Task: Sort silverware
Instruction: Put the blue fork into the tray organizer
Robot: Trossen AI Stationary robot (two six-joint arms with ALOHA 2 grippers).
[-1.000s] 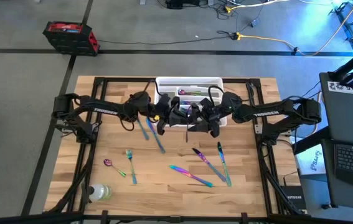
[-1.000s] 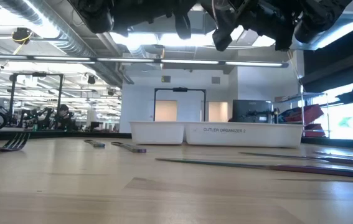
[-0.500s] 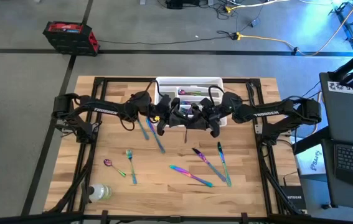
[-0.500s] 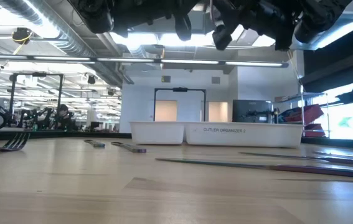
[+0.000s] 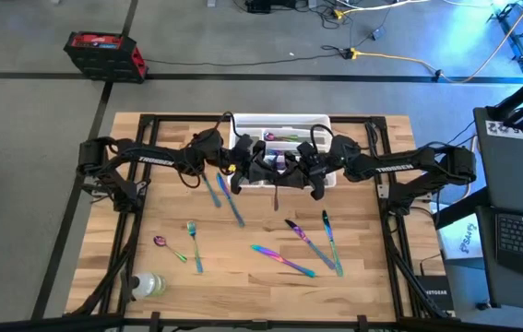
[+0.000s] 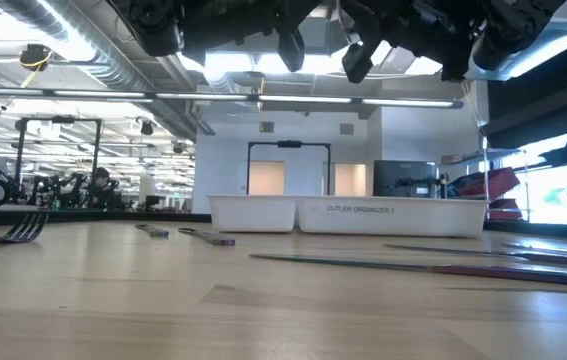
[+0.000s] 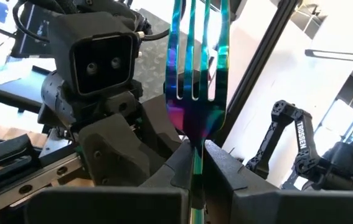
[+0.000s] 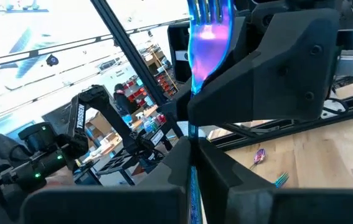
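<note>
My left gripper is closed on the neck of a rainbow fork, whose tines stand up through the top centre of my left wrist picture. My right gripper is closed on the same fork, seen from the other side with its pink-blue head at the top centre of the right wrist picture. In the overhead picture both grippers meet at frame centre, left and right, over the lower part of the white tray, and the fork's handle hangs down between them as a thin dark line. From table height both arms show only as dark shapes along the top edge, well above the wood.

Outward from there, the tray sits in the upper middle of the table with a few rainbow pieces lying in its compartments. Two slim pieces lie just left of centre, below my left forearm. To the lower right of centre lie two long pieces side by side and another slanting below. In the lower left lie a fork and a small spoon, near each other but apart. A clear bottle lies at the table's lower left corner.
</note>
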